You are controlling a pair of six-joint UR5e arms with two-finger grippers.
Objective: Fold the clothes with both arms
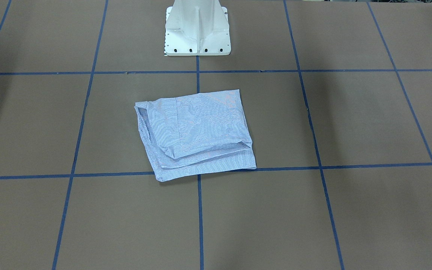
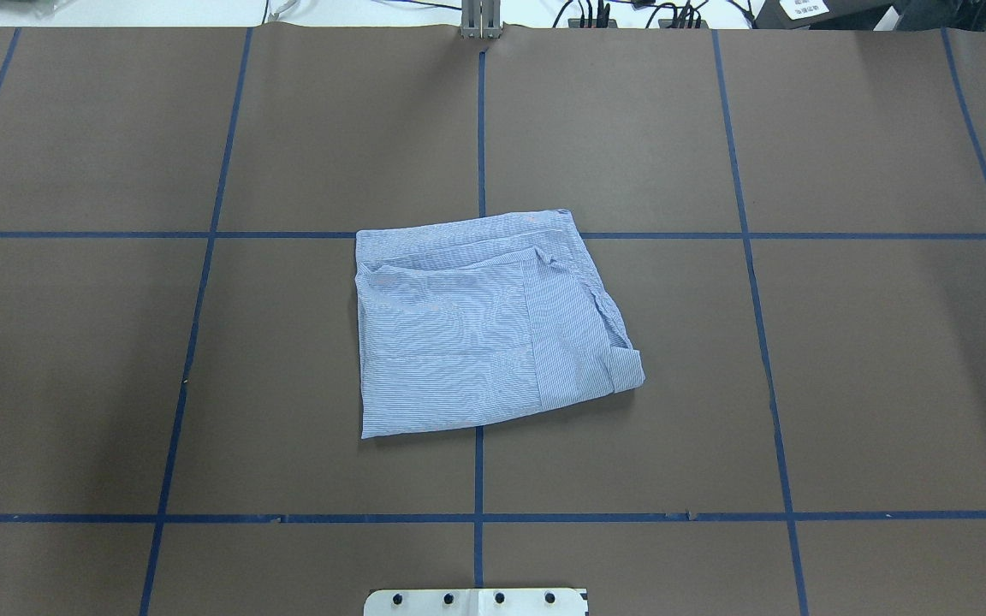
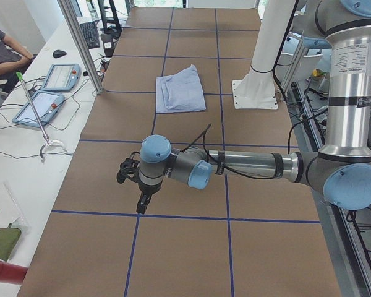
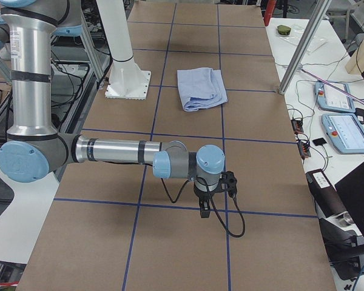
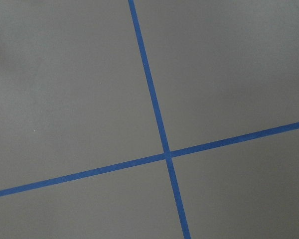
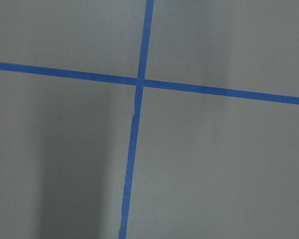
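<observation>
the shirt (image 2: 484, 325) lies folded on the table (image 2: 844, 385); the left gripper (image 3: 142, 203) and right gripper (image 4: 204, 209) hang well apart from it, and whether their jaws are parted cannot be told.

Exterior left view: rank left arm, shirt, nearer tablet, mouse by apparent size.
1. Left arm, largest, though nearest the camera.
2. Shirt and nearer tablet look alike; the tablet is closer.
3. Mouse, smallest.

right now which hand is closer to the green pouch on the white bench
Left. The left hand hangs over the table end nearest the green pouch; the right hand is at the opposite end, beyond the folded shirt.
</observation>
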